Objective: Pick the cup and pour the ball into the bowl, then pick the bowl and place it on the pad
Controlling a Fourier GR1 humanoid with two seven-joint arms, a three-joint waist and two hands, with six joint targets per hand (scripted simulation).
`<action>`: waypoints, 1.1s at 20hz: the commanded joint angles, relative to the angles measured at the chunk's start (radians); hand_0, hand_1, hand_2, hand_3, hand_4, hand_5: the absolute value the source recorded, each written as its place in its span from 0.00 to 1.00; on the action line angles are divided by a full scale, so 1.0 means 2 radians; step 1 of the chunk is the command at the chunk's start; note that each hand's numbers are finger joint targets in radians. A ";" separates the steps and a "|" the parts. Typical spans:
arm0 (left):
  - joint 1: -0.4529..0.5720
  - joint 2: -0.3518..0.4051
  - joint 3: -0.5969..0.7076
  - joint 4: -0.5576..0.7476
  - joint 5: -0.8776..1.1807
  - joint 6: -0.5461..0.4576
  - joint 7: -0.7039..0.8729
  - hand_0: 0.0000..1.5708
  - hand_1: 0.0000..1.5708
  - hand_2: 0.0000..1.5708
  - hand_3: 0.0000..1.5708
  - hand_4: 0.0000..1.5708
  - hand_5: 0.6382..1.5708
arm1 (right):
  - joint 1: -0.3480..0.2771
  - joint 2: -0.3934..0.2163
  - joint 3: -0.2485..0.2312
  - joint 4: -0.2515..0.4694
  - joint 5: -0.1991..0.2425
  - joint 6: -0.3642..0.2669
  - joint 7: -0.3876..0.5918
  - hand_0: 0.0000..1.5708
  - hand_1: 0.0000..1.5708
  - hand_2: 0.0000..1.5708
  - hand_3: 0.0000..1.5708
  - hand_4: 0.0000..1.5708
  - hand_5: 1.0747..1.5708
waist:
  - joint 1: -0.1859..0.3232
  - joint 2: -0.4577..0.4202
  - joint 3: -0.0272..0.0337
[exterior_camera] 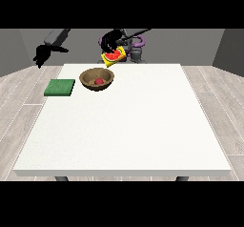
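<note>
A yellow cup (114, 57) with a red watermelon picture on its outside hangs tilted above the table's far edge, its printed side turned towards the camera. The black hand from the view's right (110, 41) has reached across and is shut on the cup from above. Just in front and below stands a brown wooden bowl (88, 78) with a small red ball (98, 81) lying in it. A flat green pad (60, 87) lies to the left of the bowl. The hand at the view's left (41, 57) hangs beyond the table's left far corner, fingers relaxed and pointing down, holding nothing.
The white table (128, 126) stretches towards the camera from the bowl and pad. The robot's grey body (137, 53) stands behind the far edge. Wooden floor surrounds the table.
</note>
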 commanded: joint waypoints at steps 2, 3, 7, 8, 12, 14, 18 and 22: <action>-0.001 -0.004 0.008 -0.026 -0.030 -0.035 -0.020 0.98 0.98 1.00 1.00 0.77 0.88 | 0.005 -0.009 -0.006 0.007 -0.006 0.006 -0.011 0.00 0.00 0.00 0.09 0.00 0.90 | 0.008 0.002 -0.0002; 0.005 -0.001 0.026 -0.020 -0.028 -0.027 -0.038 0.96 0.96 1.00 1.00 0.77 0.88 | 0.004 -0.015 -0.004 0.000 -0.006 0.005 0.006 0.00 0.00 0.00 0.18 0.00 0.89 | 0.006 -0.007 -0.0003; 0.025 -0.004 0.032 -0.051 -0.019 -0.023 -0.023 0.97 0.97 1.00 1.00 0.76 0.88 | 0.016 0.005 0.000 0.023 -0.015 0.033 0.017 0.00 0.00 0.00 0.00 0.29 0.97 | 0.012 0.001 -0.0003; 0.044 0.008 0.074 -0.057 0.021 0.020 -0.030 0.86 0.86 1.00 1.00 0.76 0.88 | 0.022 -0.005 -0.003 0.015 -0.016 0.036 0.012 0.00 0.00 0.00 0.00 0.29 0.97 | 0.023 0.004 -0.0009; 0.077 0.051 0.174 -0.106 0.097 0.106 -0.033 0.23 0.23 1.00 1.00 0.63 0.98 | 0.038 -0.012 -0.017 0.015 -0.022 0.019 0.011 0.00 0.00 0.00 0.00 0.29 0.97 | 0.056 0.001 -0.0026; 0.088 0.042 0.206 -0.132 0.141 0.123 -0.045 0.26 0.26 1.00 1.00 0.64 1.00 | 0.035 0.000 -0.020 0.020 -0.025 0.011 0.007 0.00 0.00 0.00 0.00 0.29 0.97 | 0.087 0.016 -0.0022; 0.138 0.046 0.269 -0.146 0.266 0.115 -0.109 0.55 0.55 1.00 0.99 0.59 0.98 | 0.035 -0.007 -0.028 0.014 -0.032 -0.003 0.018 0.00 0.00 0.00 0.00 0.26 0.97 | 0.092 0.023 -0.0022; 0.160 0.010 0.326 -0.162 0.375 0.141 -0.155 0.75 0.75 0.89 0.72 0.49 0.96 | 0.031 0.012 -0.027 0.005 -0.037 0.002 -0.002 0.00 0.00 0.00 0.00 0.16 0.99 | 0.092 0.082 -0.0023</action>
